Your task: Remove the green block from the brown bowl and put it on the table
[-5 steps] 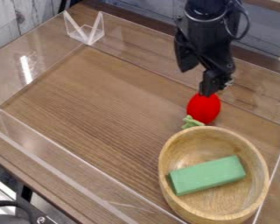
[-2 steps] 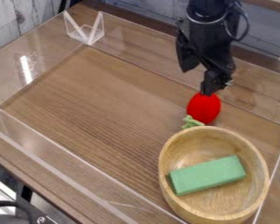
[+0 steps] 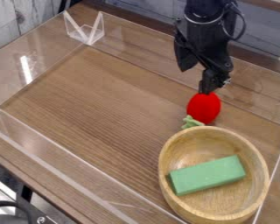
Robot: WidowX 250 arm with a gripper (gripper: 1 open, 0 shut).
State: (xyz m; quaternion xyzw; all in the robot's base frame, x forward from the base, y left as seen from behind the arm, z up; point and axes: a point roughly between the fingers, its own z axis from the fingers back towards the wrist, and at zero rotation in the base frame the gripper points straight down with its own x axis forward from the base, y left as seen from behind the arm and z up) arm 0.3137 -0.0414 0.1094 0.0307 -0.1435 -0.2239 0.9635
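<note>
The green block (image 3: 206, 175), a flat mint-green slab, lies inside the brown bowl (image 3: 173, 149), a wide tan wooden bowl at the lower right of the table (image 3: 95, 96). My black gripper (image 3: 196, 77) hangs above the table behind the bowl, pointing steeply down with its jaws open and nothing between them. It stands well apart from the block, just above and behind a red strawberry toy.
A red strawberry toy (image 3: 203, 108) with green leaves sits against the bowl's far rim. Low clear acrylic walls (image 3: 38, 140) border the tabletop, with a clear corner piece (image 3: 84, 31) at the back left.
</note>
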